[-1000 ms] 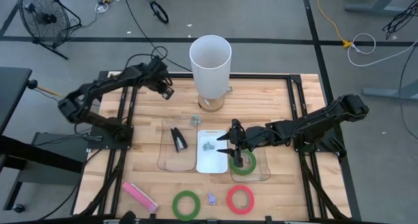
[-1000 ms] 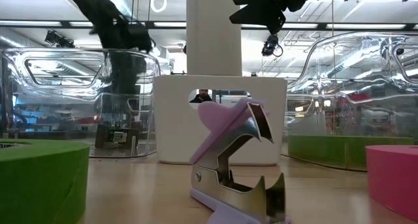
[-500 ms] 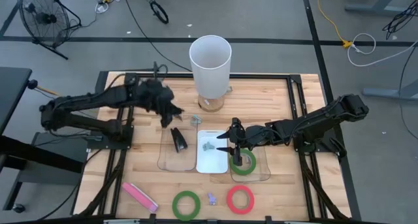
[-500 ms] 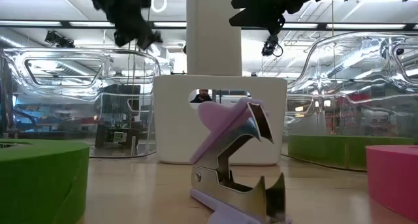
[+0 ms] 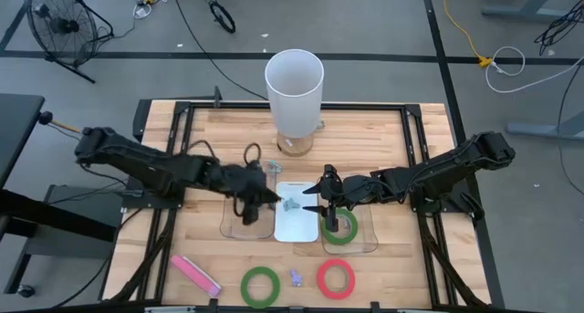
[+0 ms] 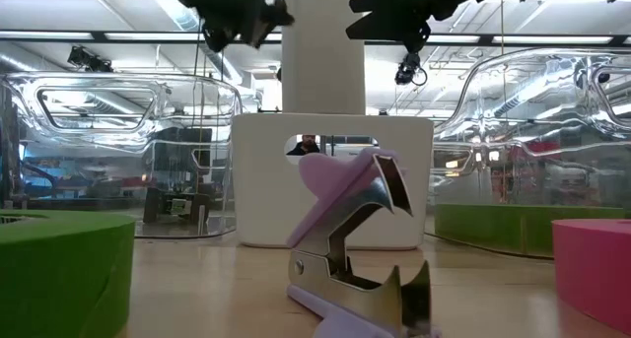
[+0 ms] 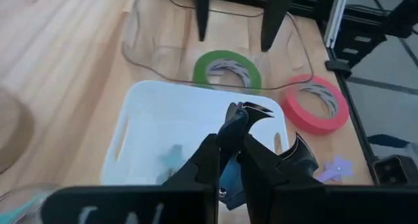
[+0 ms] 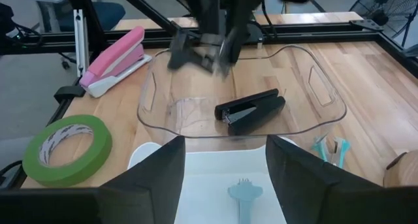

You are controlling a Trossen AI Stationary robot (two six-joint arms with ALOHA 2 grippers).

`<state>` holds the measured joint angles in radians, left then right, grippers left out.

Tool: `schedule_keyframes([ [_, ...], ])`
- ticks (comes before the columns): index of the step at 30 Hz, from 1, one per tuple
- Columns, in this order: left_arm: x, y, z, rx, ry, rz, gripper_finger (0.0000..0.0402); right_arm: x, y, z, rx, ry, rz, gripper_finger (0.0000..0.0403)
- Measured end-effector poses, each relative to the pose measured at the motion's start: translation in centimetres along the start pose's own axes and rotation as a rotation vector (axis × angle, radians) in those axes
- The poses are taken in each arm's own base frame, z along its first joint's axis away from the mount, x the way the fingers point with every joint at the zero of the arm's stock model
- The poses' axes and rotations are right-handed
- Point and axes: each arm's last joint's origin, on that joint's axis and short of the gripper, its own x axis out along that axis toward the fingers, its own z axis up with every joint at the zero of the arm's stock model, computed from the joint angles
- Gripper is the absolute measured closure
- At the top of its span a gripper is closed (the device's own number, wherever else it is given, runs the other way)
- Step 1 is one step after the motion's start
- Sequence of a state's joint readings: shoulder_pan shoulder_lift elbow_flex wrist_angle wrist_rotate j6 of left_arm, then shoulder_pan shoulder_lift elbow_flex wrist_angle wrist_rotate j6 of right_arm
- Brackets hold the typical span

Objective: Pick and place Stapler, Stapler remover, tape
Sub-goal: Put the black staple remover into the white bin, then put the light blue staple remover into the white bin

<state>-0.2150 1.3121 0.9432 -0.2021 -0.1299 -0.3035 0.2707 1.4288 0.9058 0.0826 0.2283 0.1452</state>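
Tape rings: two green [image 5: 260,286], one red [image 5: 336,277]; wooden table [image 5: 401,267]; left gripper [image 7: 251,149] clamps a staple remover [image 7: 238,136]; right gripper [image 5: 326,201] open, empty.

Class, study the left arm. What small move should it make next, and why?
Probably ease the left gripper a little farther over the white tray, then lower it before letting go. Its fingers are shut on a dark remover that hangs above the tray, near its edge. A small blue item already lies in that tray, so the drop should land beside it.
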Motion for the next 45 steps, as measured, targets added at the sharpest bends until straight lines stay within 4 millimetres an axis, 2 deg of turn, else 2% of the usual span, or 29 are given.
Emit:
schedule_keyframes([
  [11, 6.0, -0.7, -1.9, 0.005, 0.044, -0.087, 0.0365, 0.0, 0.0, 0.0, 0.000, -0.002, 0.000, 0.0191],
  [19, 8.0, -0.6, -2.9, 0.005, 0.066, -0.077, 0.0365, 0.0, 0.0, 0.0, -0.003, -0.001, 0.001, 0.0191],
  [25, 8.3, -0.2, -3.0, 0.002, 0.065, -0.038, 0.0358, 0.0, 0.0, 0.0, -0.004, 0.000, 0.000, 0.0191],
  [31, 8.5, 0.0, -3.1, 0.001, 0.069, -0.016, 0.0263, 0.0, 0.0, 0.0, -0.005, 0.000, 0.000, 0.0191],
  [35, 8.5, 0.1, -3.0, 0.001, 0.055, 0.016, 0.0224, 0.0, 0.0, 0.0, -0.005, 0.000, 0.000, 0.0191],
  [41, 8.1, 0.2, -2.7, 0.037, 0.033, 0.055, 0.0210, 0.0, 0.0, 0.0, -0.006, 0.001, 0.000, 0.0191],
  [45, 6.2, 0.7, -1.5, 0.057, -0.001, 0.099, 0.0217, 0.0, 0.0, 0.0, -0.006, 0.004, 0.000, 0.0191],
])
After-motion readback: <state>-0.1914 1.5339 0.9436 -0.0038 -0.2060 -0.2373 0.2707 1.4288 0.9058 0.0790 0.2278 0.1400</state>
